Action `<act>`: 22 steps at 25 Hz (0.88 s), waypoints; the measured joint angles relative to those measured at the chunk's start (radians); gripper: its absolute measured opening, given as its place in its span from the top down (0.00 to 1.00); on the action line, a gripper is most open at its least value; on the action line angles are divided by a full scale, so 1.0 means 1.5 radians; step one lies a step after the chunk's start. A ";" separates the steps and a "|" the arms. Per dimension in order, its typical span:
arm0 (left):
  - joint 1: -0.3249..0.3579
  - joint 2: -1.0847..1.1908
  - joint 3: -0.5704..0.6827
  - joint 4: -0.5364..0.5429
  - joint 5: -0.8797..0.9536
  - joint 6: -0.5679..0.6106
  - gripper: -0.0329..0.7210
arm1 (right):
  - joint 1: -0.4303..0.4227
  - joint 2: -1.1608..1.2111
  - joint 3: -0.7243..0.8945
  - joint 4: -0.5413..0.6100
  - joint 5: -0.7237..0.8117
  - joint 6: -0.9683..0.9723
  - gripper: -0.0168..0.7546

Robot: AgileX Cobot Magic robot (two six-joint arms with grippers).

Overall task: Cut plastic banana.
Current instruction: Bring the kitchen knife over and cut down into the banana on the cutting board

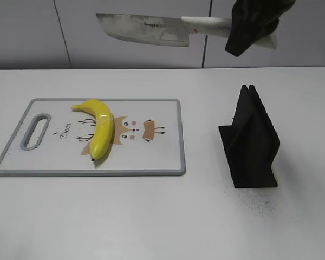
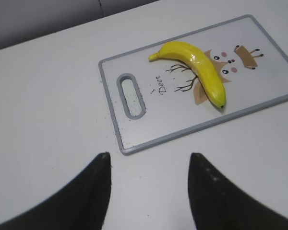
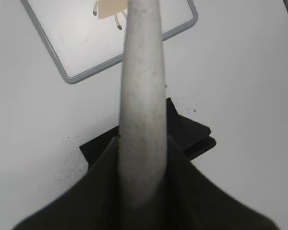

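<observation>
The plastic banana (image 1: 100,127) lies whole on the white cutting board (image 1: 162,157), stem at the back, dark tip toward the front. It also shows in the left wrist view (image 2: 199,69). My right gripper (image 1: 249,30) is shut on the white handle of a cleaver knife (image 1: 143,28), held high in the air, blade pointing left, above the board's right end. In the right wrist view the knife handle (image 3: 141,91) runs between the fingers (image 3: 143,143). My left gripper (image 2: 149,160) is open and empty, over bare table in front of the board's handle end.
A black knife stand (image 1: 252,141) sits on the white table right of the board; it also shows under the knife in the right wrist view (image 3: 192,132). The board (image 2: 134,139) has a grey rim and a handle slot (image 1: 37,130) at its left end.
</observation>
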 joint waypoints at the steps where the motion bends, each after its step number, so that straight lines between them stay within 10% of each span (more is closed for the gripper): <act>1: 0.000 0.025 -0.013 -0.005 -0.005 0.023 0.29 | 0.000 0.012 -0.012 0.001 0.000 -0.024 0.77; 22: 0.000 0.572 -0.449 -0.303 0.150 0.655 0.29 | 0.000 0.170 -0.102 0.120 -0.002 -0.340 0.77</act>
